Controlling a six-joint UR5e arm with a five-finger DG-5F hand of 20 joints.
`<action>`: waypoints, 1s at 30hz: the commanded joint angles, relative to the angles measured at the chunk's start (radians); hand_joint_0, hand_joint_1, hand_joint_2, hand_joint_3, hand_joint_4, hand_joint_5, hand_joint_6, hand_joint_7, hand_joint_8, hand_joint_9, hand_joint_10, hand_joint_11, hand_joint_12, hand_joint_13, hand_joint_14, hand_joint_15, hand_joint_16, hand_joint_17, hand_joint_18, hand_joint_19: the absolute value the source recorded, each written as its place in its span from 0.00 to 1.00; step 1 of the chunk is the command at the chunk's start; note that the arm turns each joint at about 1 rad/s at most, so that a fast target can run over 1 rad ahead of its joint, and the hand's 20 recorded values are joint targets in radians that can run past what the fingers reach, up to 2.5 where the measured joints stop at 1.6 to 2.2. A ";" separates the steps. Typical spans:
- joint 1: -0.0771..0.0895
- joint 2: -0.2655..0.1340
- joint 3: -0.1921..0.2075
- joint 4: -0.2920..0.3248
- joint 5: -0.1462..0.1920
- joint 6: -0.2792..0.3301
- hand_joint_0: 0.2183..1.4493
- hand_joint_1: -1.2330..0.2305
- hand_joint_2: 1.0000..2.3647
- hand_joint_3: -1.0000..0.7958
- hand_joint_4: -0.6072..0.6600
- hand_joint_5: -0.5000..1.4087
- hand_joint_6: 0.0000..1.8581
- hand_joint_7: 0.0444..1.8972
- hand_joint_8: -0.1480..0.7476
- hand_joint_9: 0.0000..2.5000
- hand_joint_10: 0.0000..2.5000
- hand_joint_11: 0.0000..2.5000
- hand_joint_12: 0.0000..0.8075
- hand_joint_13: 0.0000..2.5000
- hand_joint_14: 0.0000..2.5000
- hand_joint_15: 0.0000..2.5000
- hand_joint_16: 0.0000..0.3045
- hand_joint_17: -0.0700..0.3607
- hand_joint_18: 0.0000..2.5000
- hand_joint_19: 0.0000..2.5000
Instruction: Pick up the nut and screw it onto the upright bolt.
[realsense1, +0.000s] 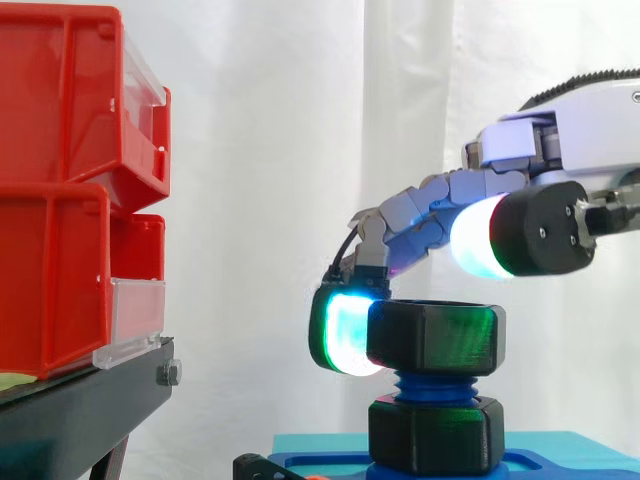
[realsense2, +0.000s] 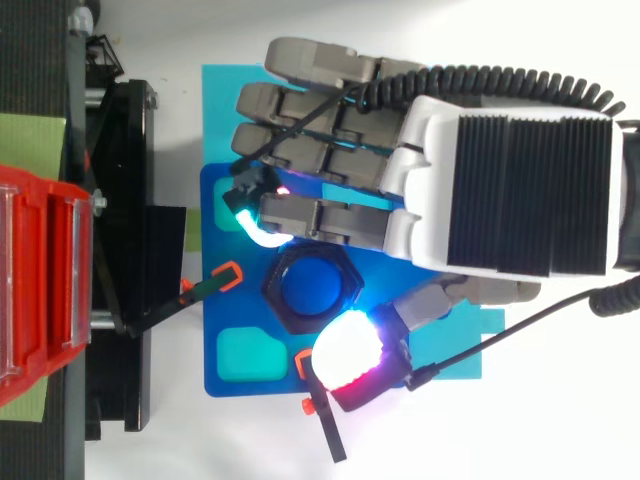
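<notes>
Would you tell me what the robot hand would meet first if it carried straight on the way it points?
Probably the stand carrying the red bins: the robot hand points that way, roughly level with its top, though depth is unclear.

Left is walled off by the stacked red bins (realsense1: 60, 200) on the black stand (realsense1: 80, 410). There's a clear lane between the stand edge and the nut (realsense1: 440, 335), open upward against the curtain. The hand (realsense2: 500, 180) blocks the right and far sides of the nut and covers the far half of the blue plate (realsense2: 215, 330). From above, the bolt (realsense2: 312, 285) top is uncovered. Low obstacles: one orange-tipped clamp arm (realsense2: 215, 282) just left of the nut, and another (realsense2: 322, 420) at the plate's near edge.
</notes>
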 joint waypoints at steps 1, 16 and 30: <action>-0.010 0.000 0.012 0.000 -0.018 0.000 0.21 0.74 0.00 0.28 0.62 0.16 0.27 0.37 0.45 0.18 0.00 0.00 0.36 0.12 0.00 0.00 0.09 0.31 0.00 0.00; -0.047 0.000 0.064 -0.019 -0.084 -0.014 0.20 0.76 0.00 0.28 0.61 0.17 0.27 0.39 0.43 0.12 0.00 0.00 0.42 0.08 0.00 0.00 0.13 0.36 0.00 0.00; 0.020 0.000 0.064 -0.020 -0.036 -0.002 0.21 0.77 0.00 0.28 0.66 0.19 0.27 0.51 0.44 0.12 0.00 0.00 0.44 0.06 0.00 0.00 0.13 0.37 0.00 0.00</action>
